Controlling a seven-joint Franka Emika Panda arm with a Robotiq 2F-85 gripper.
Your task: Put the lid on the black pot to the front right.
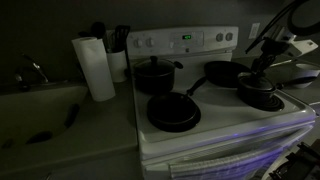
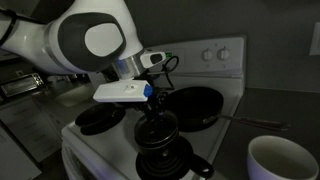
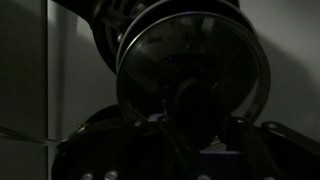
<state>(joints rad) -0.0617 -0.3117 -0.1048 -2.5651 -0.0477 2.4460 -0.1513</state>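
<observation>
The lid, clear glass with a pale rim, fills the wrist view, and its dark knob sits at the centre. It hangs just above the black pot, which stands at the front right corner of the stove top. The gripper is directly over the pot. Its fingers appear drawn in around the knob and carrying the lid, though the darkness hides the actual contact. Whether the rim already touches the pot cannot be told.

The wide frying pan lies near the front edge towards the left corner. The taller lidded pot stands towards the back left corner, and a paper towel roll is beyond the left edge.

Risks from here, as a judgement:
- The lid is about as wide as the pot, so a small sideways offset would leave the rim perched on one wall.
- The lid would then slide off on release, possibly over the nearby front edge.
- A tilted lid would land on one side first and rock.
- A weak hold on the small knob could let the glass swing or drop.
</observation>
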